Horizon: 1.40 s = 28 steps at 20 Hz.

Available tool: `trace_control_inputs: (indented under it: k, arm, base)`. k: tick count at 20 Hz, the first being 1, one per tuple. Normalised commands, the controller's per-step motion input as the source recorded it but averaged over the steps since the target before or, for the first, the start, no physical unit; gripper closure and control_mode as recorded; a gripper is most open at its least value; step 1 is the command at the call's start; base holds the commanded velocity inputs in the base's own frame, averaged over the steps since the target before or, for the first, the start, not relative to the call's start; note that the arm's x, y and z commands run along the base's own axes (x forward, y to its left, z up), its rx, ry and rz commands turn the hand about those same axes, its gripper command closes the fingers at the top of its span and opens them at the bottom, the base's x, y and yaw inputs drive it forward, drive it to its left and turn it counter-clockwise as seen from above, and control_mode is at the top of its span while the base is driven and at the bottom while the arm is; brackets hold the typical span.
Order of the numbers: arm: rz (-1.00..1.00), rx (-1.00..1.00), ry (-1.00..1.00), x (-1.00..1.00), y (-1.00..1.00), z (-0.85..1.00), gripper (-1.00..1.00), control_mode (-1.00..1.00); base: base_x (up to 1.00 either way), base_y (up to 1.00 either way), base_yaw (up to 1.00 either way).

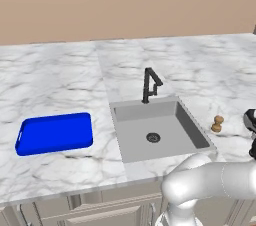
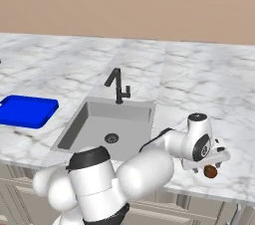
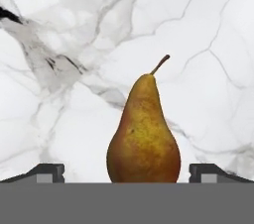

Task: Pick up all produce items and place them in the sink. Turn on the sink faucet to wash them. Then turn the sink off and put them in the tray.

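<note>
Brown-gold and speckled, the pear (image 3: pixel 144 131) lies straight ahead of our claw (image 3: pixel 127 171) in the hand view, centred between the two dark fingertips (image 3: pixel 47 171), which stand wide apart on either side of it and touch nothing, so the claw is open. Its long axis runs away from us, fat end nearest, stem pointing off along the marble table (image 3: pixel 59 29). We judge the fingers already bracket the widest part across its short axis, so the coming move turns on advancing a little and closing. In the right base view the claw (image 2: pixel 211 162) sits low over the pear (image 2: pixel 210 171) at the table's front edge, right of the sink (image 2: pixel 94 119). Farther off, another tan piece of produce (image 1: pixel 217 124) stands just beside the sink's right rim, the faucet (image 1: pixel 150 84) behind the basin, and the blue tray (image 1: pixel 30 145) well apart to the left.
</note>
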Motion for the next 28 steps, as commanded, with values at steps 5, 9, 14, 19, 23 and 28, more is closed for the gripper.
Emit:
trace_control_inputs:
  k: [5, 9, 14, 19, 23, 28]
  arm:
    - [0.0, -0.01, 0.07, 0.04, 0.0, -0.27, -1.0, -1.0]
    - [0.0, 0.0, 0.02, 0.0, 0.0, -0.31, 1.0, -1.0]
    - [0.0, -0.01, 0.01, 0.01, 0.0, -0.17, 1.0, -1.0]
    - [0.0, 0.0, -0.07, -0.11, 0.13, 0.09, 1.0, -1.0]
    - [-0.01, 0.0, -0.09, -0.05, 0.81, 0.59, 1.0, -1.0]
    - [-0.04, 0.0, -0.08, 0.0, 1.0, 0.64, 1.0, -1.0]
  base:
    - [0.0, 0.0, 0.0]
    - [0.0, 0.0, 0.0]
    - [0.0, 0.0, 0.0]
    - [0.0, 0.0, 0.0]
    - [0.0, 0.0, 0.0]
    - [0.0, 0.0, 0.0]
